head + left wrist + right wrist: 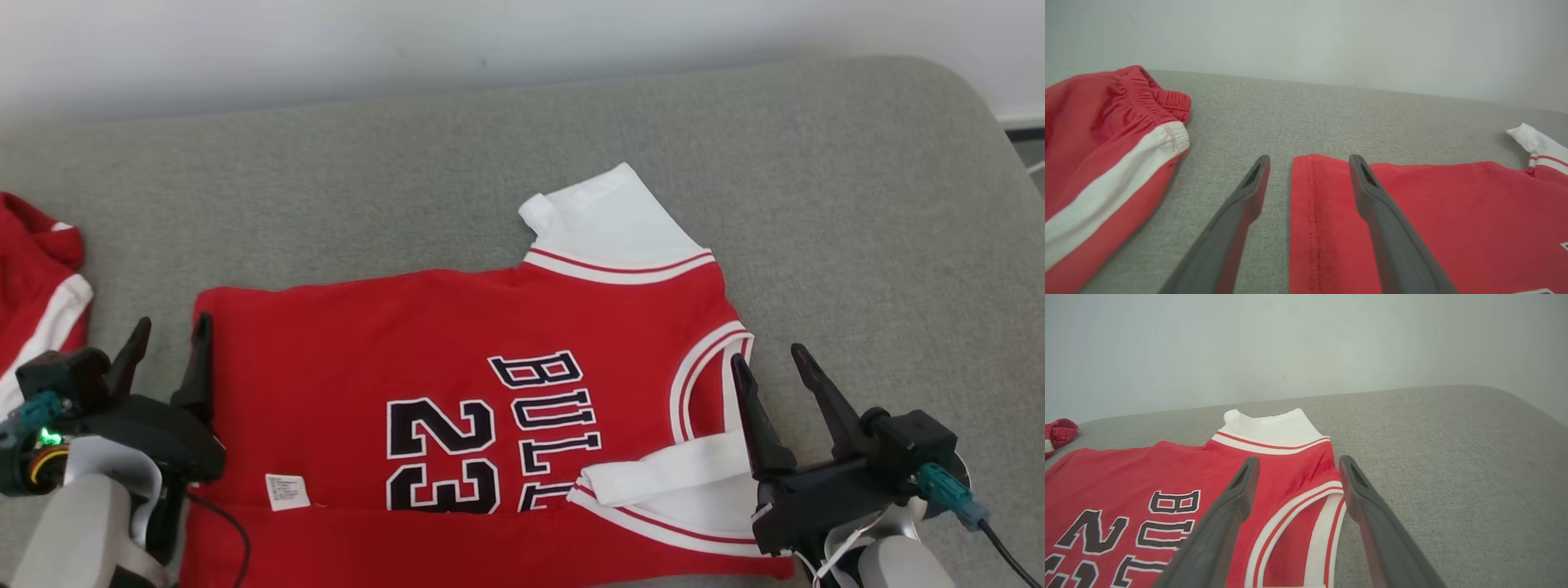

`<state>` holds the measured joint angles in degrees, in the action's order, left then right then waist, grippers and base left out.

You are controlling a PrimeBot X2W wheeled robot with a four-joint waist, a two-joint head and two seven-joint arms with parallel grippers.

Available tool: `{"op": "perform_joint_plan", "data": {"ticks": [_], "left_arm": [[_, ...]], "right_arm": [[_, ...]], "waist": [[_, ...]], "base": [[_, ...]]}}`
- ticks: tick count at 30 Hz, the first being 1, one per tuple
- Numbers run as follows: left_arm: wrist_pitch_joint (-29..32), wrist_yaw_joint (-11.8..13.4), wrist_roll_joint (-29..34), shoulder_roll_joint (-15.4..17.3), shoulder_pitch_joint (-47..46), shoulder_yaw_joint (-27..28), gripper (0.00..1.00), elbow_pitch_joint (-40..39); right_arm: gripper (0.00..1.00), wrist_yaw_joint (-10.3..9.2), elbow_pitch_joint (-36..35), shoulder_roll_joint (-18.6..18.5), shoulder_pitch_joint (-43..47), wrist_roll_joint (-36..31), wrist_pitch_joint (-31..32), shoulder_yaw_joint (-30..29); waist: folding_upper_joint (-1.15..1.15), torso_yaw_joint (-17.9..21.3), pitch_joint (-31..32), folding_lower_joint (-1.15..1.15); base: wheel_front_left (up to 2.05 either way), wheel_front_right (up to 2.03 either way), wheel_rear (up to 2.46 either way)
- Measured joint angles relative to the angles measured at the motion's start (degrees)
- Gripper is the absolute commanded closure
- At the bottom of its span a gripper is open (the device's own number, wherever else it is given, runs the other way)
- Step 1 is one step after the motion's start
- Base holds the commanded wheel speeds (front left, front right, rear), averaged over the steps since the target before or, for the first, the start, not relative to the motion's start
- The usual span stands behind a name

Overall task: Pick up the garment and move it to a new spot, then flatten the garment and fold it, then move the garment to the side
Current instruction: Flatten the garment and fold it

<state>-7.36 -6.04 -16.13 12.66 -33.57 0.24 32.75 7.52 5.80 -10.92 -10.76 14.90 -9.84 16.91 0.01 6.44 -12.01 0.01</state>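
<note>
Jersey (pixel 424 327) flat on the cushion (pixel 857 204), shorts (pixel 37 278) to its left, apart, wall (pixel 326 41) behind the cushion

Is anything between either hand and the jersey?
Nothing visible does. The open left hand straddles the jersey at its hem, the open right hand at its armhole. Red shorts lie apart on the left.

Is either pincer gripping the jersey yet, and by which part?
Nothing is held. The left pincer is open, its fingers either side of the jersey's hem edge. The right pincer is open at the armhole.
</note>
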Motion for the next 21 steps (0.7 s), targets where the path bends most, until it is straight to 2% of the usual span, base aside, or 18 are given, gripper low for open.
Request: {"op": "perform_joint_plan", "data": {"ticks": [10, 21], "left_arm": [[-1.8, -0.5, -1.5, 1.5, -8.1, -0.4, 0.00, 12.3], [-4.6, -1.0, -2.2, 1.9, -14.3, -3.1, 0.00, 21.2]], "right_arm": [[0.00, 0.00, 0.6, 0.0, -2.3, -0.8, -0.3, 0.3], [0.00, 0.00, 0.9, 0.1, -3.7, -0.9, -0.3, 1.1]], "waist": [[0.00, 2.2, -4.0, 0.00], [0.00, 3.0, -5.9, -0.01]], "base": [[0.00, 0.00, 0.00], [0.00, 0.00, 0.00]]}}
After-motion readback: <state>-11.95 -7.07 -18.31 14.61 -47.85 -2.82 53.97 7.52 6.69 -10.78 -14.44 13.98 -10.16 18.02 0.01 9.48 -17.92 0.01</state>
